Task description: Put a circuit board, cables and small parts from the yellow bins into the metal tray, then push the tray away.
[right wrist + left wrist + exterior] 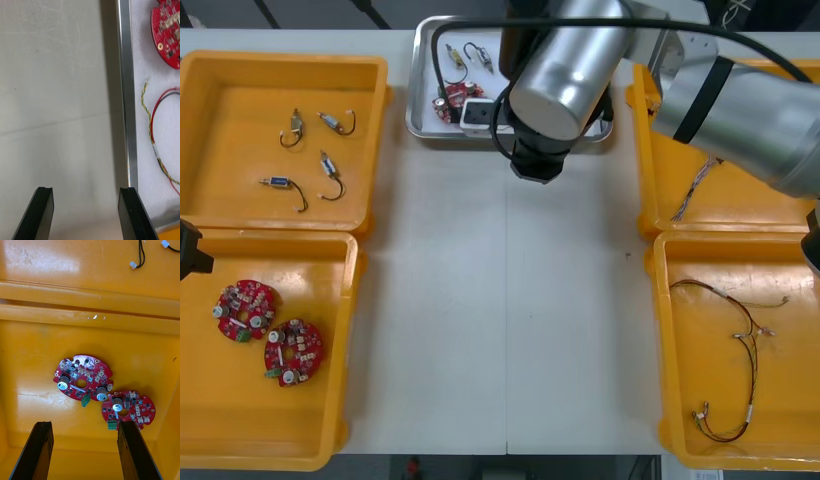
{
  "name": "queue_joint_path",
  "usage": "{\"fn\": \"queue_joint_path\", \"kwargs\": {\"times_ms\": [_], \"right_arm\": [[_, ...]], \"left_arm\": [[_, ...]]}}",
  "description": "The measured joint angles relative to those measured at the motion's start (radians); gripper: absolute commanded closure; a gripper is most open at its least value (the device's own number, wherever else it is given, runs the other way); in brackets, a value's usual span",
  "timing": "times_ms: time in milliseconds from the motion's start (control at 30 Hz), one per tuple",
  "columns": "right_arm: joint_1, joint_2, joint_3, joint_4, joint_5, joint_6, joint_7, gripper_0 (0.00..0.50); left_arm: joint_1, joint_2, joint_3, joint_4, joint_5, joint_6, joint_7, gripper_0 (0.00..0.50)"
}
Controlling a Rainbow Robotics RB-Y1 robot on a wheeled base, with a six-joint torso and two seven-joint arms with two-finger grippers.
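Note:
The metal tray (416, 118) lies at the far middle of the table, white inside. It holds a red circuit board (456, 104), a red and yellow cable (438, 60) and small metal parts (477, 54). My right arm (565, 70) reaches over the tray's near right part. In the right wrist view my right gripper (86, 191) is open over bare table, one finger (133, 213) right beside the tray's rim (125, 93). Past the rim lie the board (168, 33) and a red and yellow cable (152, 123). My left gripper (85, 423) hangs open above two circuit boards (83, 377).
The left near bin (340, 400) holds two red boards (248, 308). The left far bin (370, 130) holds several small metal parts (330, 162). A twisted blue and white cable (695, 190) lies in the right far bin. Red and yellow cables (745, 370) lie in the right near bin.

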Motion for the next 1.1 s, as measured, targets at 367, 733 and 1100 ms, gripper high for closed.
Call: {"fn": "queue_joint_path", "kwargs": {"times_ms": [367, 733, 1100], "right_arm": [[0.087, -0.13, -0.254, -0.187, -0.06, 0.231, -0.253, 0.0], [0.245, -0.321, -0.415, -0.364, -0.15, 0.336, -0.469, 0.0], [0.437, -0.471, -0.582, -0.402, -0.231, 0.342, -0.626, 0.0]], "left_arm": [[0.0, 0.0, 0.0, 0.0, 0.0, 0.0, 0.0, 0.0], [0.001, 0.0, 0.0, 0.001, 0.0, 0.001, 0.0, 0.0], [0.001, 0.0, 0.0, 0.001, 0.0, 0.001, 0.0, 0.0]]}}
